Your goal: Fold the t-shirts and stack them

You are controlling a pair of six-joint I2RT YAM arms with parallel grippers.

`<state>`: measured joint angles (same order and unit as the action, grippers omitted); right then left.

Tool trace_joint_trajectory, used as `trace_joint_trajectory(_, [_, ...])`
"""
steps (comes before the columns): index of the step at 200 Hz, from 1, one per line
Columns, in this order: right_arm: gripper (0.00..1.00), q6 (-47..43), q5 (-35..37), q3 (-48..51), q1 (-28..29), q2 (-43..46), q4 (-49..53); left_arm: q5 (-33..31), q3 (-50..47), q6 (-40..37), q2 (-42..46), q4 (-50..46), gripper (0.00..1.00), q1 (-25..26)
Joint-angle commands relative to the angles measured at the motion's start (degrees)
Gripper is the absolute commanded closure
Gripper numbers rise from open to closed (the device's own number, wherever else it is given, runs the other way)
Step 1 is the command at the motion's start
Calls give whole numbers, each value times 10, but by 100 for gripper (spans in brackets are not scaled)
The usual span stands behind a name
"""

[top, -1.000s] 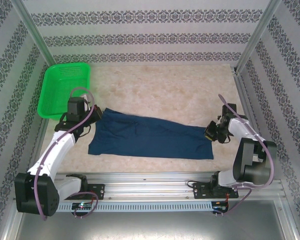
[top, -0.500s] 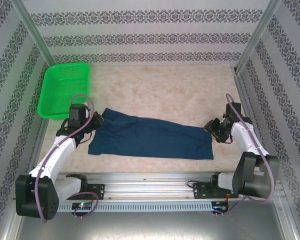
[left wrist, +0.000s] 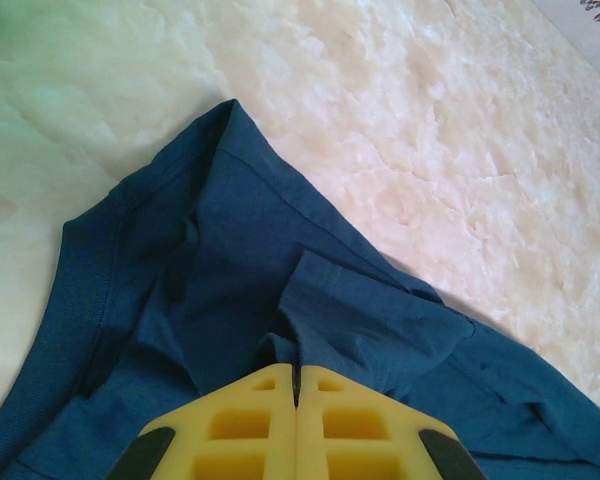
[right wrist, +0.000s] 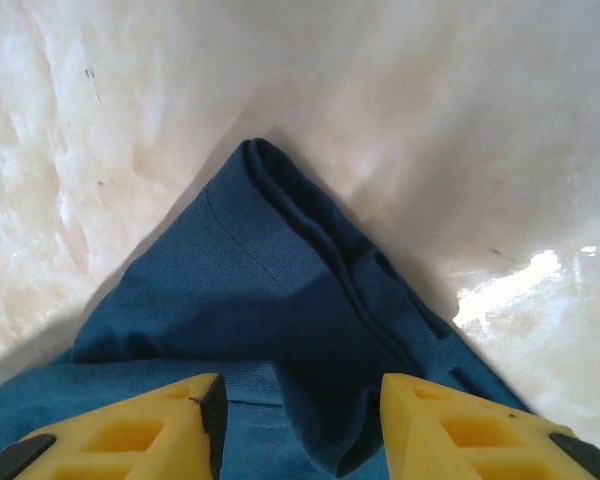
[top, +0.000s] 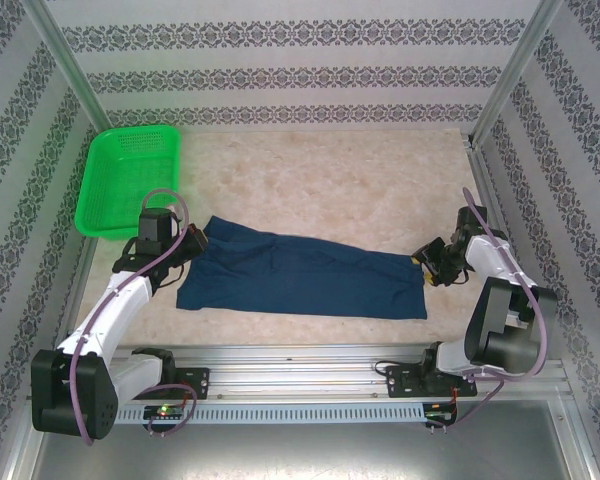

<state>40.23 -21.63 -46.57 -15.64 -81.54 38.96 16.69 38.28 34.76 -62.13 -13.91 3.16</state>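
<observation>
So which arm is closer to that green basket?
Left. The left gripper is close by the green basket's near edge, at the left end of the t-shirt; the right gripper is far across, at its right end.

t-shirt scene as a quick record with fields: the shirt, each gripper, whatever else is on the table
t-shirt: dark navy, lying as a long strip across the near part of the table
left gripper: shut, holding nothing, above the t-shirt's left end
right gripper: open, over the t-shirt's right corner, gripping nothing
basket: green mesh, far left of the table, apart from the t-shirt
</observation>
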Motion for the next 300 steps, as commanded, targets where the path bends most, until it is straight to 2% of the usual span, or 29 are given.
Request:
trace_joint_trajectory(1, [54, 19, -32, 1, -5, -12, 3, 9, 6, -7, 7, 19, 100, 0])
trace_joint_trajectory(36, [55, 17, -39, 3, -10, -17, 10, 9, 11, -11, 7, 16, 100, 0])
trace_joint_trajectory(132, [69, 2, -50, 27, -23, -24, 14, 9, 11, -8, 3, 23, 100, 0])
trace_joint_trajectory(151, [75, 0, -52, 30, -26, -23, 11, 10, 11, -7, -1, 25, 100, 0])
trace_joint_trajectory(181, [100, -3, -56, 21, -26, -14, 12, 11, 15, -7, -5, 28, 100, 0])
trace_joint_trajectory(211, [100, -7, -69, -6, -26, 7, 12, 11, 35, -11, -14, 31, 100, 0])
trace_joint_trajectory(234, [100, -19, -79, -50, -26, 1, 17, 22, 88, -29, -40, 35, 100, 0])
trace_joint_trajectory(300, [100, -93, -92, -222, -26, -88, 60, 24, 244, -87, -132, 19, 100, -11])
